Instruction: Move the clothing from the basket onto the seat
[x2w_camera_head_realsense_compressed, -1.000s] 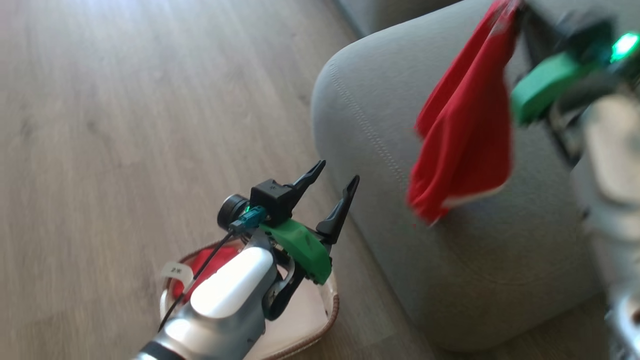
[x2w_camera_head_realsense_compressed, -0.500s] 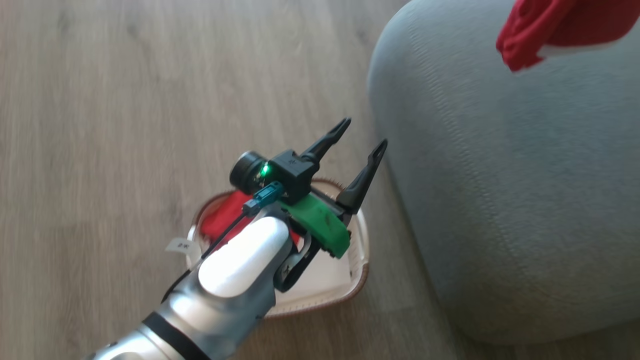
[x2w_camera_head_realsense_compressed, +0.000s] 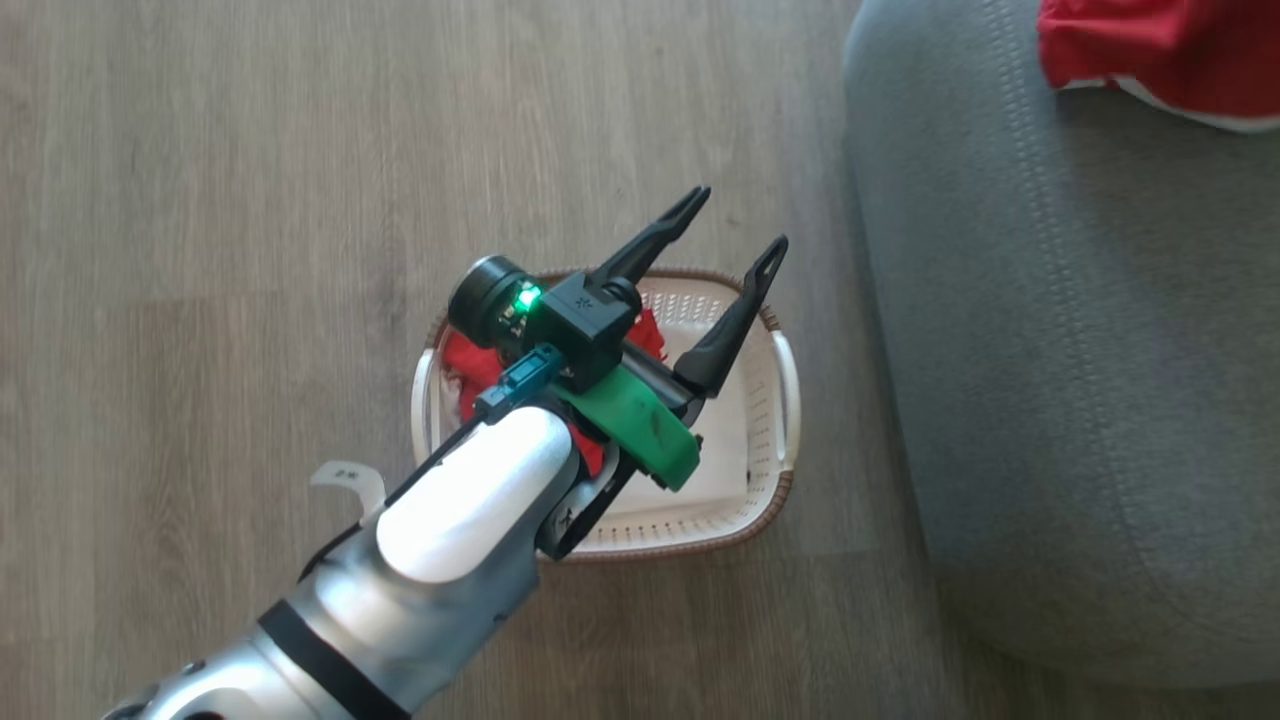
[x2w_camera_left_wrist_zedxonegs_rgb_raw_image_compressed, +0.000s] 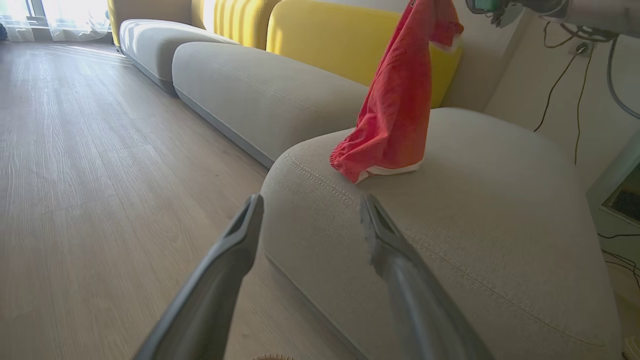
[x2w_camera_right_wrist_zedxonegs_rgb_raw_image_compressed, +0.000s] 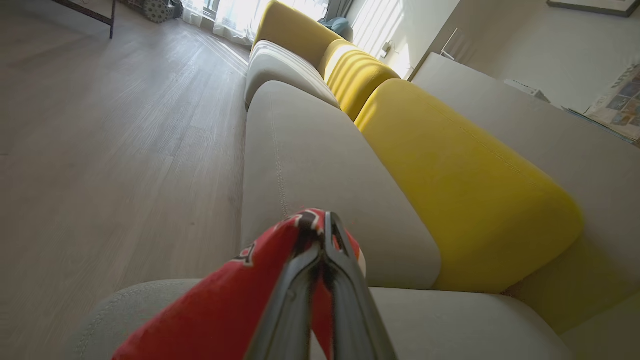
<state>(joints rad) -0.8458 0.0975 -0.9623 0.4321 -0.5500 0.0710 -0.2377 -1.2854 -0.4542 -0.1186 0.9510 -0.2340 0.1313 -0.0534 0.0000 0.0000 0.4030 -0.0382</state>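
Right gripper tight on jersey, hem now seemingly on seat; left gripper wide above basket.

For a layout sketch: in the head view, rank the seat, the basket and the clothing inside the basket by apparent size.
1. seat, cut off by the frame.
2. basket.
3. clothing in the basket; the left arm hides part, so its full spread is unsure.

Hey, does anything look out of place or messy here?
Nothing is spilled or damaged. The basket stands upright on the floor with red clothing inside; another jersey hangs from the right gripper, its hem touching the seat. A small white tag shows beside the basket.
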